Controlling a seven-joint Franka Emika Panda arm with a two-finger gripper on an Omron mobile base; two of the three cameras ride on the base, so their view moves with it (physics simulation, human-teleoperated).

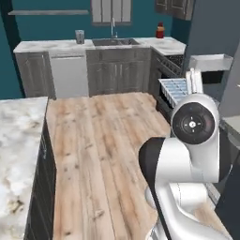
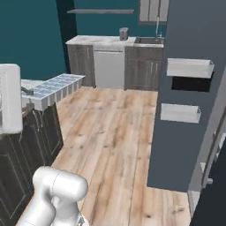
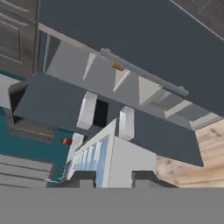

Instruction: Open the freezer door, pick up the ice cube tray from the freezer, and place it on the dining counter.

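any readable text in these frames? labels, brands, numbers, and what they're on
None readable.
The ice cube tray, held in the gripper, is blank.
The open freezer door and its white bins carry no readable markings.
The red bottle by the sink is too small to tell.

The small white and pale-blue ice cube tray (image 1: pixel 174 89) looks like smooth plastic; the pale plank floor (image 1: pixel 103 150) looks like matt wood; the veined white surface (image 1: pixel 18 150) looks like polished marble.
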